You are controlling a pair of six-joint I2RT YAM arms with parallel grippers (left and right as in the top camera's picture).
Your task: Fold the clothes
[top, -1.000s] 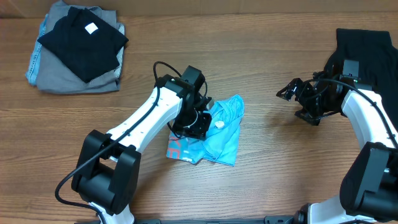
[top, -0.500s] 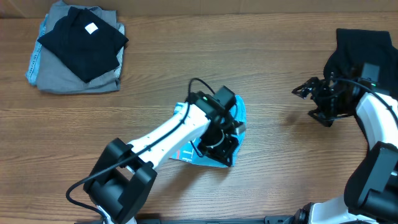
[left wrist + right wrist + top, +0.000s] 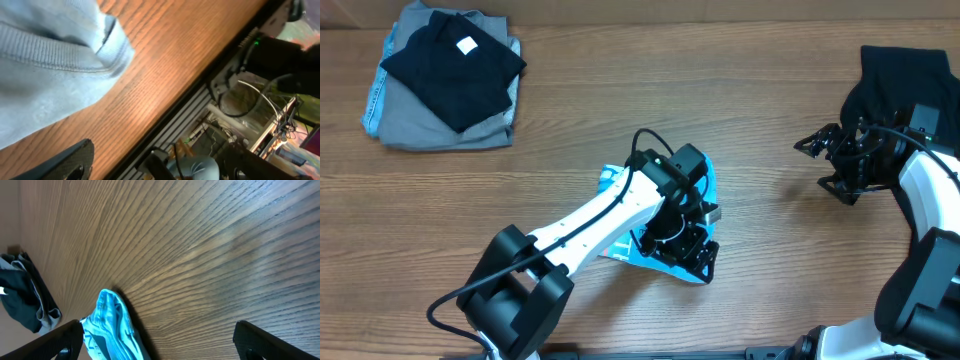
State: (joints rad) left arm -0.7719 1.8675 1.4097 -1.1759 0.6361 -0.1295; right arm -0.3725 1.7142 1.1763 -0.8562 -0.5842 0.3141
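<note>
The clothes are a light-blue T-shirt [image 3: 620,246] lying bunched in the middle of the table, mostly hidden under my left arm. My left gripper [image 3: 692,256] hovers at the bundle's near right corner, open and empty. In the left wrist view the shirt's ribbed hem [image 3: 55,60] fills the upper left, and the left gripper [image 3: 155,166] has bare wood, the table's edge and things beyond it between its fingers. My right gripper [image 3: 817,162] stands open well to the right, clear of the shirt. The right wrist view shows the shirt [image 3: 114,327] at the lower left, with the right gripper [image 3: 160,342] wide open.
A stack of folded clothes [image 3: 445,75], black on grey, sits at the back left. A black garment [image 3: 905,75] lies at the back right behind my right arm. The table's front edge [image 3: 200,92] runs close to my left gripper.
My left arm swung right across the shirt, carrying cloth over, then opened and let it go. The right gripper drew back slightly to the right.
</note>
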